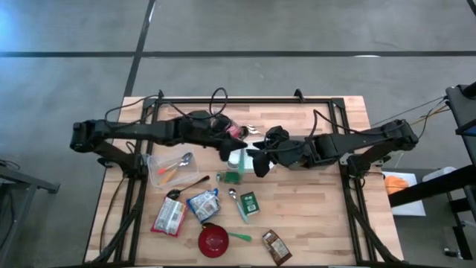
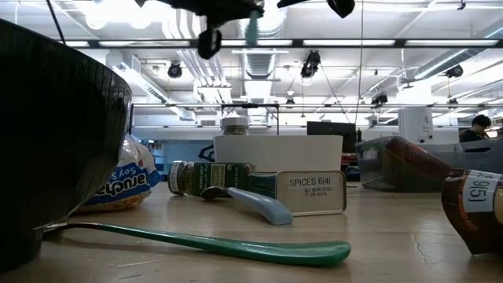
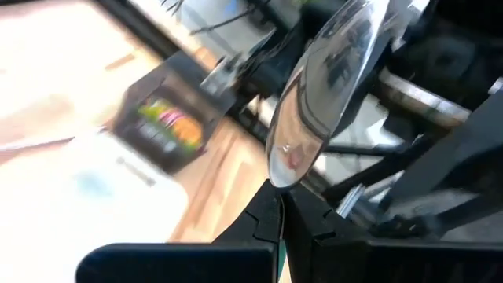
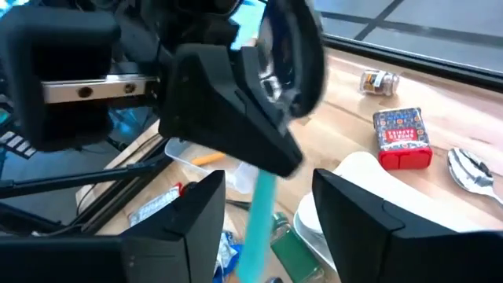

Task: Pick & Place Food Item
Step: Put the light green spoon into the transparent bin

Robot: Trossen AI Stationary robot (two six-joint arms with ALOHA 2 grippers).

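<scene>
We see spoon (image 3: 314, 94) mid-air where both arms meet. Left gripper (image 3: 279, 208) clamped on its bowl tip; right gripper (image 4: 267, 185) fingers spread around teal handle. We judge handover midway; placing not yet done.

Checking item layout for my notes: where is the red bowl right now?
In the high view, the red bowl sits on the table near its front edge, left of centre, with a green spoon beside it and a snack packet to its left.
</scene>
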